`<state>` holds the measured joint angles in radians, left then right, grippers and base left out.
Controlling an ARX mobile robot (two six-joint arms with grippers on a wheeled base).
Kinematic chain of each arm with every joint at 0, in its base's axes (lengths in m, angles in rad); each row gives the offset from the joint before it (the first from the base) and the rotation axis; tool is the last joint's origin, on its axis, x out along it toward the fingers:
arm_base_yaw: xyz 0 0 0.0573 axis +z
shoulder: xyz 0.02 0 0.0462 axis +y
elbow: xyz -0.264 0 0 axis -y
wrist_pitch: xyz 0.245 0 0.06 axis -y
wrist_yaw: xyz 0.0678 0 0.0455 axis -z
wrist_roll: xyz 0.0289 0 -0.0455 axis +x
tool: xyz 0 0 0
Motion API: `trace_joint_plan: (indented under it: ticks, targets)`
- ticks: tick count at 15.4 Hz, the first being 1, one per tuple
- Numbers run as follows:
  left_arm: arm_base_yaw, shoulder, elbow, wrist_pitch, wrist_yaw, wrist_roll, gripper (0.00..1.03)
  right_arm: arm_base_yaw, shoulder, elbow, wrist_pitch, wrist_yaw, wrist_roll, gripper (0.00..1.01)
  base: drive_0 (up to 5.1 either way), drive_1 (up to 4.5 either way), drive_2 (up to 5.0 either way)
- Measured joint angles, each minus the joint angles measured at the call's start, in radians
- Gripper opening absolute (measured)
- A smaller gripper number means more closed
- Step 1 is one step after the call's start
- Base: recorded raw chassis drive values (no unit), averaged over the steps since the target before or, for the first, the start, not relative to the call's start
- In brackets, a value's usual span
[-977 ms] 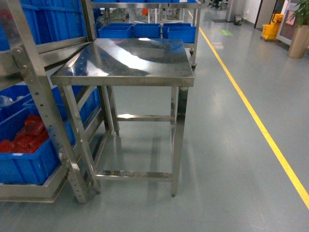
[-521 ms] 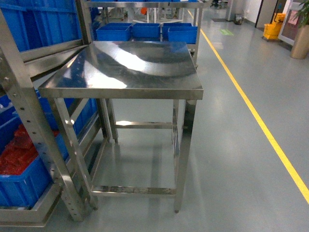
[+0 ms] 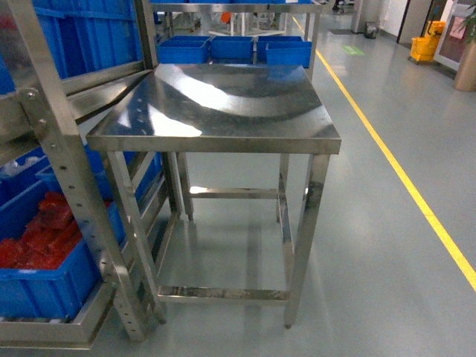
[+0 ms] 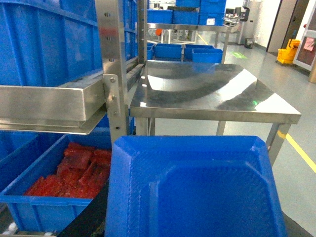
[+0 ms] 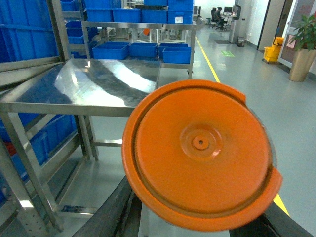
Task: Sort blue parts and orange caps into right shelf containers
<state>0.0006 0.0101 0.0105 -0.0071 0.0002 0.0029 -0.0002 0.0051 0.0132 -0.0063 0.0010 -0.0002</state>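
Orange cap (image 5: 201,154) fills the right wrist view before a steel table (image 5: 89,84).

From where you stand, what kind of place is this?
Likely a factory or warehouse floor: steel shelving holding blue crates of red parts, a stainless work table, and a yellow aisle line on the sealed floor.

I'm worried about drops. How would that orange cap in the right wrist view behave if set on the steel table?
The orange cap looks like a rigid moulded disc, probably light for its size. Laid flat it should sit stable; set down on its round rim it could roll. The steel table is glossy, so the cap may slide easily if nudged.
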Motion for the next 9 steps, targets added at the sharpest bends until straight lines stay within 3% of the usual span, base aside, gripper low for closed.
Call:
trace_joint_plan:
  ticks: [9]
  targets:
    - [0.000, 0.000, 0.000, 0.000, -0.001, 0.000, 0.43, 0.000, 0.000, 0.000, 0.001, -0.001, 0.000, 0.42, 0.0, 0.00, 0.0]
